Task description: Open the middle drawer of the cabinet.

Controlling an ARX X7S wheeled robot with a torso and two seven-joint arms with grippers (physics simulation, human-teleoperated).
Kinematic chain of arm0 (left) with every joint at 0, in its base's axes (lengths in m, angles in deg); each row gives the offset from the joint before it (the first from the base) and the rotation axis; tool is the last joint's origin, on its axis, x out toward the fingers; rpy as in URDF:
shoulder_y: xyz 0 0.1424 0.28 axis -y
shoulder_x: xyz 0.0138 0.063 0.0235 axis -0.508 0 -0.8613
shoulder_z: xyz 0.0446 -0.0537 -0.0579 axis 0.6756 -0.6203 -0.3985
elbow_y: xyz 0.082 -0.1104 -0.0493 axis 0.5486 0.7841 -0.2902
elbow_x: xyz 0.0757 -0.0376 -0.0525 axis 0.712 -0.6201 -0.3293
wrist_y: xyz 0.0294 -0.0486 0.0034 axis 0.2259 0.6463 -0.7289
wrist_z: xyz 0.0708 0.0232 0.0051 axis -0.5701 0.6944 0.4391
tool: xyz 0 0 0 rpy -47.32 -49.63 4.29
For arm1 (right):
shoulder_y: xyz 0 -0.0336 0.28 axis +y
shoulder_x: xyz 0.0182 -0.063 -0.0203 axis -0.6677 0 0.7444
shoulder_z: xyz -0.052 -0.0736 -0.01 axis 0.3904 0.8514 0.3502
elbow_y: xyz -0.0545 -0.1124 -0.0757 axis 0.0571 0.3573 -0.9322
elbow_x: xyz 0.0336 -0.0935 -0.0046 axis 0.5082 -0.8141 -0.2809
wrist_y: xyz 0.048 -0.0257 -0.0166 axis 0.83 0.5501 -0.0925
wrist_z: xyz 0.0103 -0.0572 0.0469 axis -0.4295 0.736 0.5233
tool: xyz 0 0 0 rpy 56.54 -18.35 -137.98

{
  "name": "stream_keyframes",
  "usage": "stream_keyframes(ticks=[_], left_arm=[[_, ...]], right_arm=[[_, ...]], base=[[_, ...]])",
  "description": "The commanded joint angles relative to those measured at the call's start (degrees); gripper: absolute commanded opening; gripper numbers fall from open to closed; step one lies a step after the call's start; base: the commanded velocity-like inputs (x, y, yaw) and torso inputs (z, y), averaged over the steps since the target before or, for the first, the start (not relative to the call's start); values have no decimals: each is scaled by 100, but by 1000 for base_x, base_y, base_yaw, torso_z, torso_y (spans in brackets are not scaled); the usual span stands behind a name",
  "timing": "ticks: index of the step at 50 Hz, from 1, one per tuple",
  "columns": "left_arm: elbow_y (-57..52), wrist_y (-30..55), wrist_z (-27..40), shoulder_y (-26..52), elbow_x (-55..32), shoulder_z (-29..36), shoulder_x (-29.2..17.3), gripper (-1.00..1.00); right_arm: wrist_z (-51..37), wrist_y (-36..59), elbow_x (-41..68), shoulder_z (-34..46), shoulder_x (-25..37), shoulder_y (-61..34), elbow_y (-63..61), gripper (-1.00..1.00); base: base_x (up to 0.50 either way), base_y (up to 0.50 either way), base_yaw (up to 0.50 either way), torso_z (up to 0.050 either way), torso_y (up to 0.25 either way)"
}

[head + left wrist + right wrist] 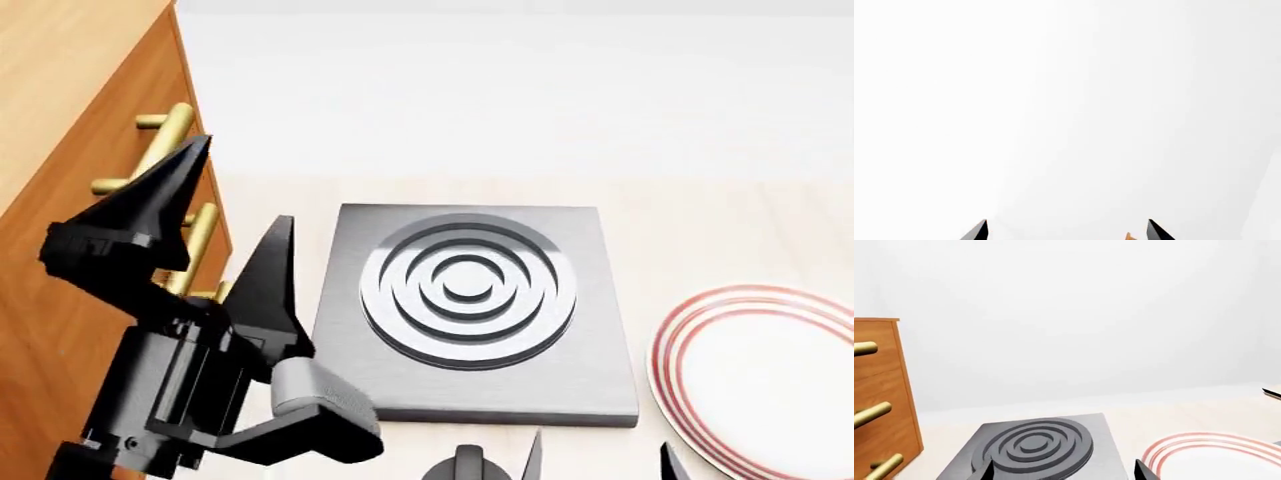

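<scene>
Your left tool (220,215) is wide open, holding nothing, still short of the middle drawer (187,245) handle. Right tool (601,462) open, idle. The cabinet (67,120) on your left: all drawers shut. Reach, grasp and pull remain.

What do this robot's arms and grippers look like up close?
The left gripper has two glossy black fingers, long pointed wedges, on a blocky black body. A rounded pale grey link joins it to the arm. Of the right gripper, only two dark pointed tips show, beside a dark grey knob. No cables or markings are visible.
</scene>
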Motion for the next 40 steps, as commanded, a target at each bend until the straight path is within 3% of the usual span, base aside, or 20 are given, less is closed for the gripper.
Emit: stream_keyframes(ticks=[1,16,29,40], left_arm=[[1348,129,-312,872,273,179,328,100],[3438,-72,501,1691,-268,30,758,100],[4527,-252,1015,2031,-737,8,939,100],[5670,-457,1668,2250,-1392,353,1041,100]], right_arm=[[-20,45,16,43,42,1,-27,100],[-68,43,29,69,66,1,-18,100],[-95,43,46,104,89,5,-34,100],[-122,34,75,112,112,13,-49,100]], base=[[0,0,0,0,0],[0,0,0,0,0],[0,0,0,0,0],[0,0,0,0,0]])
